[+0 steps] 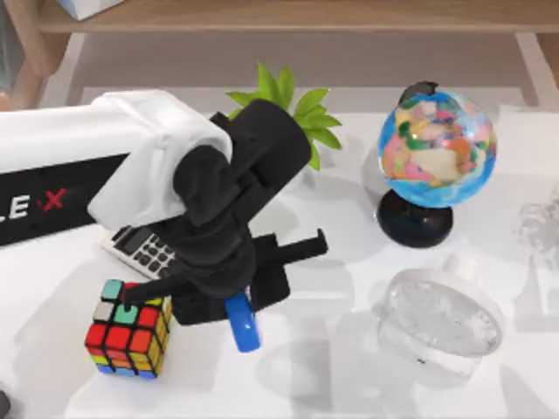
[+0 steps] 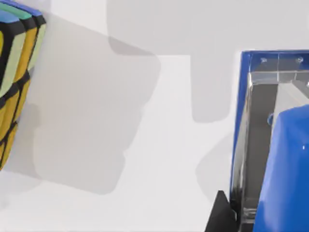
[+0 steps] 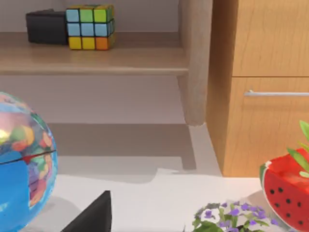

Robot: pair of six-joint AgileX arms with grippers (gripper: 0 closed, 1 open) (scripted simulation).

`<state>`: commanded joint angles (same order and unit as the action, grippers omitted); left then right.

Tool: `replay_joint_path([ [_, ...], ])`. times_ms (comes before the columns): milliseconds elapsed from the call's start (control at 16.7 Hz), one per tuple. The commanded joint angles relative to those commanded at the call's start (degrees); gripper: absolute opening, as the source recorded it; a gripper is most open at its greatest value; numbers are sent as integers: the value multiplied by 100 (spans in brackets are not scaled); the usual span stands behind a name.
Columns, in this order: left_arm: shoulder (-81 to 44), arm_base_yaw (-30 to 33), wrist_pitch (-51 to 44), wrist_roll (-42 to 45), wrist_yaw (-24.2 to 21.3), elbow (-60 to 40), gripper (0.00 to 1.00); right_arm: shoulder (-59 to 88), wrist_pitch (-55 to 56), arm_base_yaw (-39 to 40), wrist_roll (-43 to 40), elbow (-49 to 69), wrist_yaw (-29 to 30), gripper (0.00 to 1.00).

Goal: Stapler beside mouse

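The stapler (image 1: 244, 325), a small glossy blue bar, pokes out from under my left gripper (image 1: 229, 297) near the middle of the table's front. In the left wrist view the stapler (image 2: 285, 164) looms close, with one black finger (image 2: 219, 217) pressed against its side. My left gripper is shut on it. I cannot pick out a mouse with certainty; a pale, glassy rounded object (image 1: 441, 321) lies at the front right. My right arm stays parked, and a dark wedge of its gripper (image 3: 91, 215) shows in the right wrist view.
A colourful puzzle cube (image 1: 129, 327) sits just left of the stapler, with a calculator (image 1: 140, 249) behind it. A globe (image 1: 435, 148) and a green plant (image 1: 288, 105) stand at the back. Bare table lies between the stapler and the glassy object.
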<state>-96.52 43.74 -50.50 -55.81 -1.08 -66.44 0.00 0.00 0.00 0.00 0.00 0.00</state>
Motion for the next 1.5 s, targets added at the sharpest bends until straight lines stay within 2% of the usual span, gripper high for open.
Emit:
replay_joint_path([
  [300, -73, -1818, -232, 2617, -33, -618, 0, 0, 0, 0, 0, 0, 0, 100],
  [540, -370, -3340, -320, 4658, 84, -692, 0, 0, 0, 0, 0, 0, 0, 100],
  [780, -764, -4485, -342, 5972, 254, -511, 0, 0, 0, 0, 0, 0, 0, 100],
  [960, -942, -4830, -351, 6329, 324, -419, 0, 0, 0, 0, 0, 0, 0, 100],
  [1500, -913, -4812, -286, 6338, 336, -431, 0, 0, 0, 0, 0, 0, 0, 100],
])
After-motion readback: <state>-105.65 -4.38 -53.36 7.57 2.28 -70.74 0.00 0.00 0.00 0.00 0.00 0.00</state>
